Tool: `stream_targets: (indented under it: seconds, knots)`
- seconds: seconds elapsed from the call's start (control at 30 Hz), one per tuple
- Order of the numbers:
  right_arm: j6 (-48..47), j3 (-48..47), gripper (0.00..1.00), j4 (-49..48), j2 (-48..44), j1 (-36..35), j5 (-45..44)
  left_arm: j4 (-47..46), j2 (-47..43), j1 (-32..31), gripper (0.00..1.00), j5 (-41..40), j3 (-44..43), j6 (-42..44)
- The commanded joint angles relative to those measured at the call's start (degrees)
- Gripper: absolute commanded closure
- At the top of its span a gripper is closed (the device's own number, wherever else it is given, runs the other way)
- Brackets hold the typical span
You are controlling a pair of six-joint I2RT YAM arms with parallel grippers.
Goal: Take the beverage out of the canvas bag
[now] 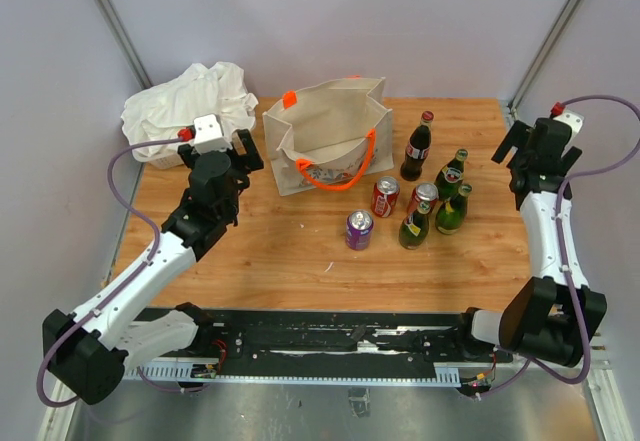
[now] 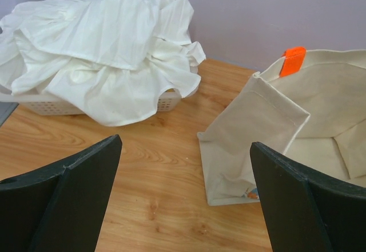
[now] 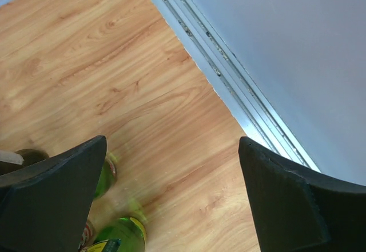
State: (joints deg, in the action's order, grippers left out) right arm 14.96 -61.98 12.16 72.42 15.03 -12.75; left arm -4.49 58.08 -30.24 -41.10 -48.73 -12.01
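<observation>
The beige canvas bag [image 1: 330,131] with orange handles [image 1: 364,166] stands open at the back middle of the table. It also shows in the left wrist view [image 2: 320,92], where its inside looks bare; no beverage shows in it. My left gripper [image 1: 247,151] is open and empty just left of the bag, in the left wrist view [image 2: 186,143] above bare wood. My right gripper [image 1: 514,157] is open and empty at the right, its wrist view [image 3: 172,140] looking down on wood beside green bottles [image 3: 123,232].
Right of the bag stand a cola bottle [image 1: 417,147], three green bottles [image 1: 450,174], two red cans [image 1: 385,197] and a purple can [image 1: 359,229]. A white cloth heap [image 1: 190,101] fills a basket [image 2: 51,106] at the back left. A metal rail [image 3: 240,92] edges the table on the right.
</observation>
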Motion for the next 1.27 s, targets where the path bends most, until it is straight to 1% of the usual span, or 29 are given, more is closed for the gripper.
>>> stream_targets:
  seconds: [0.0,0.13,0.4,0.8,1.0,1.23]
  knots:
    - [-2.0,1.5,0.02,-3.3,-0.8,0.4,-3.5,-0.5,-0.7,0.0,0.0,-3.9,0.7,0.2]
    - [-2.3,1.4,0.02,-2.4,0.3,0.4,-4.9,0.6,-1.4,0.0,0.0,-4.7,1.8,-1.0]
    - [-2.2,1.3,0.02,-2.1,1.4,0.4,-3.7,3.9,-2.5,0.0,0.0,-7.5,3.0,-4.5]
    - [-2.7,1.9,0.02,-2.0,0.9,0.4,-3.4,5.6,-5.1,0.0,0.0,-10.4,5.0,-6.8]
    - [-2.9,2.0,0.02,-2.1,1.3,0.4,-3.4,7.6,-5.8,0.0,0.0,-13.3,4.9,-8.1]
    - [-2.7,1.9,0.02,-2.2,1.8,0.4,-2.6,8.8,-5.8,0.0,0.0,-12.8,4.8,-8.8]
